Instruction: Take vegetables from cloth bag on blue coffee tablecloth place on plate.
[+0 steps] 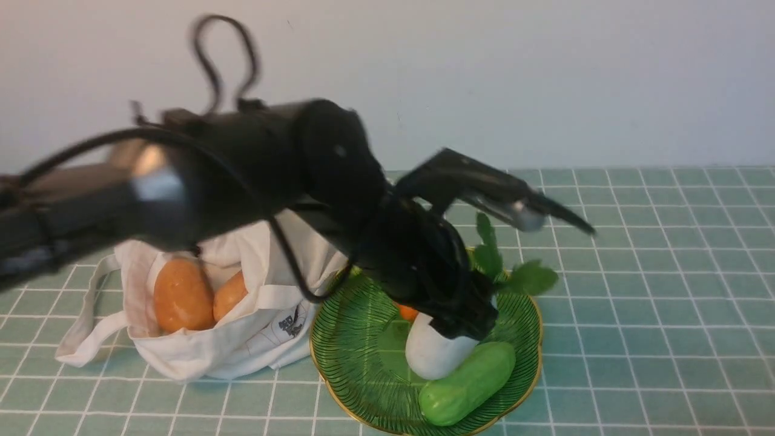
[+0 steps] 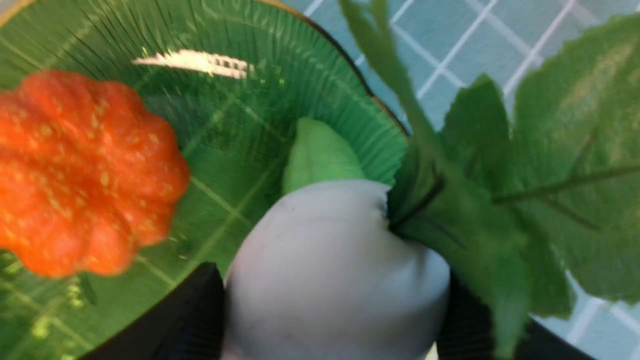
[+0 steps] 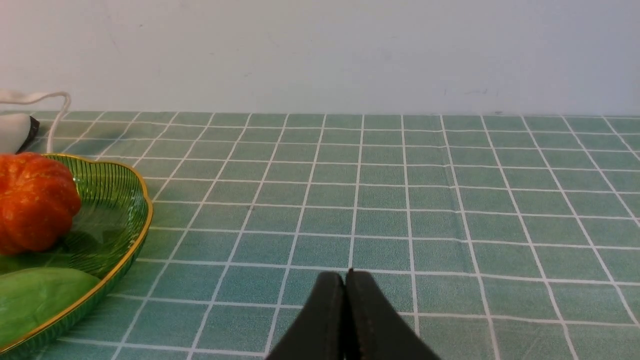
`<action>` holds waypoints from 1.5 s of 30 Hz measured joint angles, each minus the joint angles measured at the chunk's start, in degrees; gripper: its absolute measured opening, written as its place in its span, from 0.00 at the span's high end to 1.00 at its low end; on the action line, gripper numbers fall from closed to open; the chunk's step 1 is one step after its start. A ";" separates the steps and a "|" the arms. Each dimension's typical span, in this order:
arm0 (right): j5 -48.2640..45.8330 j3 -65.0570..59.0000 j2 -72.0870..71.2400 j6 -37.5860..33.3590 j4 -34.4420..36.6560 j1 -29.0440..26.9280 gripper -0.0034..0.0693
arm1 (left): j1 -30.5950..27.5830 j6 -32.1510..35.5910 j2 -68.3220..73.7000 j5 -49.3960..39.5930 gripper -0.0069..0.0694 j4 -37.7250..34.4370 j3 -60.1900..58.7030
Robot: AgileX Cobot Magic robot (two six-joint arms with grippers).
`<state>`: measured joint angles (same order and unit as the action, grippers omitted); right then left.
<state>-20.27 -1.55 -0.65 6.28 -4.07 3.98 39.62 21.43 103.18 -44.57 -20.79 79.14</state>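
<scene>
Front view, lower centre: the left jaws grasp the smooth white oblong radish (image 1: 437,358) near its leafy end, its blunt tip seemingly down on the round ribbed green gold-rimmed plate (image 1: 339,387) beside the green cucumber (image 1: 469,383), right of the soft white cloth bag (image 1: 242,345). Left wrist view: the radish sits clamped at bottom centre near a lumpy orange pumpkin (image 2: 85,170), so lay it flat on the bare ribbing between pumpkin and cucumber before releasing, lest it roll. Right wrist view, bottom centre: the right jaws are pressed together on nothing above the teal white-gridded tablecloth (image 3: 400,200).
</scene>
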 joint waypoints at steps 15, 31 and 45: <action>0.00 0.00 0.00 0.00 0.00 0.00 0.97 | 2.13 -6.16 3.13 -0.21 0.12 12.27 3.18; 0.00 0.00 0.00 0.00 0.00 0.00 0.97 | 2.18 -10.48 -6.53 -22.35 0.48 15.90 23.43; 0.00 0.00 0.00 0.00 0.00 0.00 0.97 | 2.18 -16.26 -35.86 -27.30 0.92 27.88 9.24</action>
<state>-20.27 -1.55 -0.65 6.28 -4.07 3.98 41.80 5.17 67.32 -71.88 7.09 88.38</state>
